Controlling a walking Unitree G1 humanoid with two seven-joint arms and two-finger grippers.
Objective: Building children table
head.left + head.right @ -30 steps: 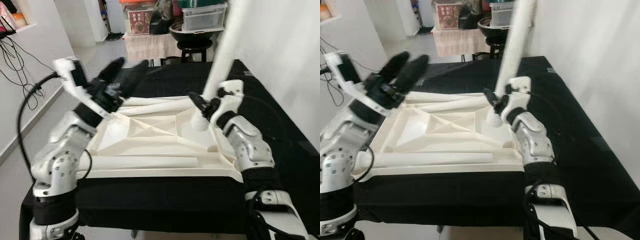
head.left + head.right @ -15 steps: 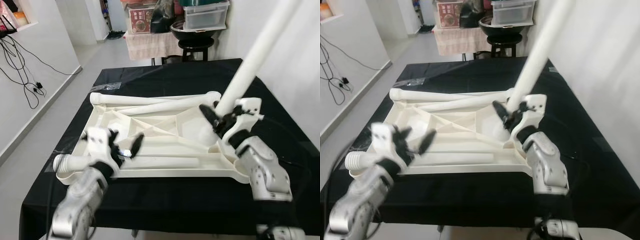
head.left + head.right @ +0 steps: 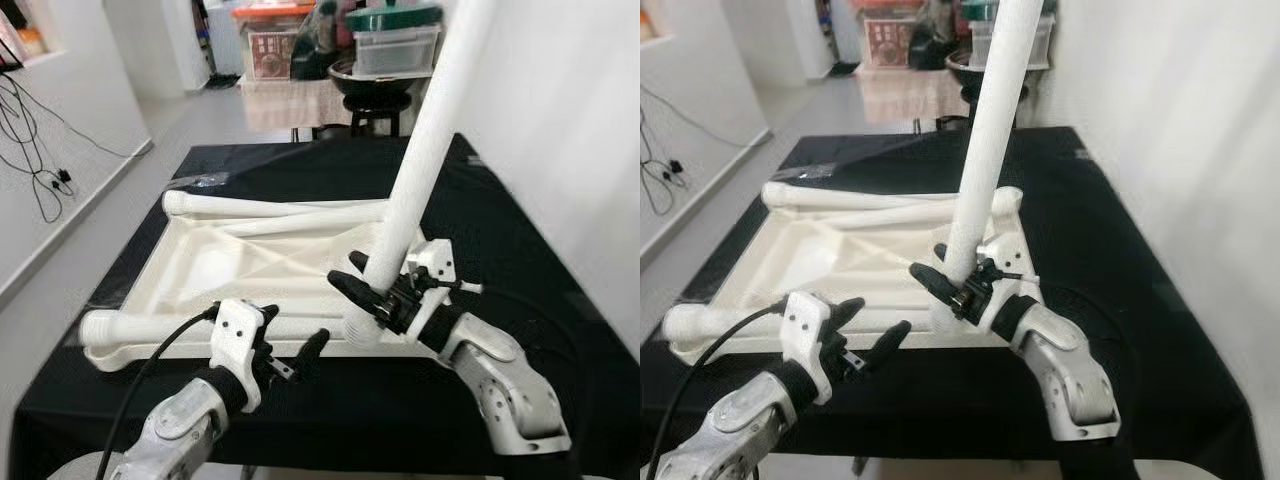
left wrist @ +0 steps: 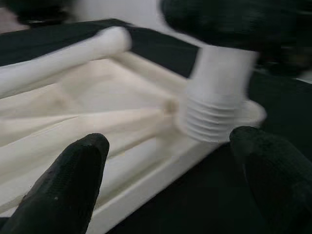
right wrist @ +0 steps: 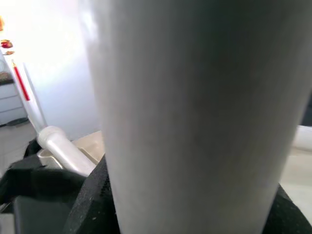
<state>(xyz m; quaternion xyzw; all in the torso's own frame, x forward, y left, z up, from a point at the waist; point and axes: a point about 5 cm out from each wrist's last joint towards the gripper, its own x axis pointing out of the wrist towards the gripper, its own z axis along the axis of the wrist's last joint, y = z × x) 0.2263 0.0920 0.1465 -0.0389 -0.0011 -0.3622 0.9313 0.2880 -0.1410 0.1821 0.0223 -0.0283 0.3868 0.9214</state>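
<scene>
Compared with half a second ago, the right gripper (image 3: 372, 297) is now carrying the upright leg (image 3: 420, 150) away from the middle of the tabletop (image 3: 200, 262) toward its near right corner, and the leg is standing steeper. The left gripper (image 3: 290, 358) is also coming closer, to the near edge of the tabletop, beside that same corner.

The right gripper's black fingers are clamped on the lower part of the leg. The left gripper's fingers (image 4: 73, 180) are standing apart, holding nothing, and pointing at the leg's threaded end (image 4: 207, 119). This threaded end is sitting at the corner of the tabletop, probably at the socket, though the blur is hiding whether it is already inside. To my judgement, the step in hand is screwing this leg into the corner.

The tabletop is lying upside down on the black cloth (image 3: 540, 260). It is made of cream plastic, matte, with raised ribs crossing its underside. Beside it, more legs are lying: long smooth round tubes, one (image 3: 140, 326) along its near edge and others (image 3: 270, 206) along its far edge.
</scene>
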